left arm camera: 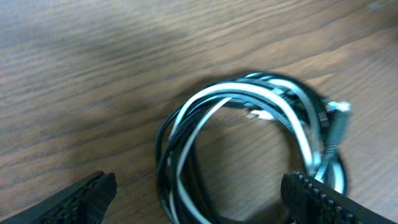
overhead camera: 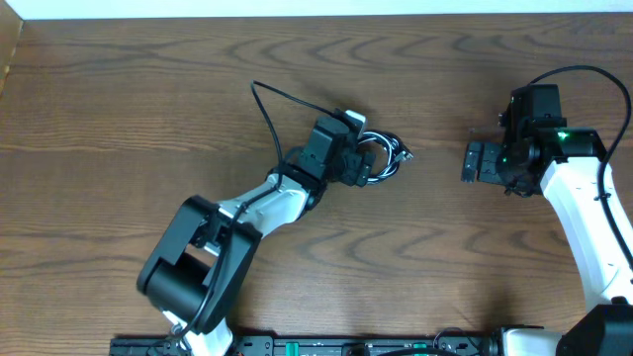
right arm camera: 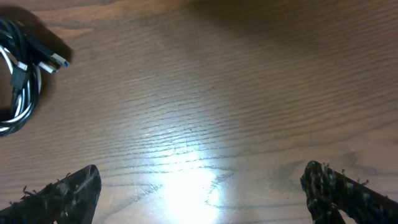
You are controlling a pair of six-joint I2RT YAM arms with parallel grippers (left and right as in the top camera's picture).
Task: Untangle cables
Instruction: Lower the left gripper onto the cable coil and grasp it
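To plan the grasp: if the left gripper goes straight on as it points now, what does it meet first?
The small coil of thin black and white cables, lying just ahead, partly between its open fingers. Depth is unclear; nothing else lies before it.

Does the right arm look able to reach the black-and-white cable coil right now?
Probably yes. The right hand is open and faces the cable coil across bare table, nothing between. The left hand straddles the coil's far side, though, so only the plug side looks free.
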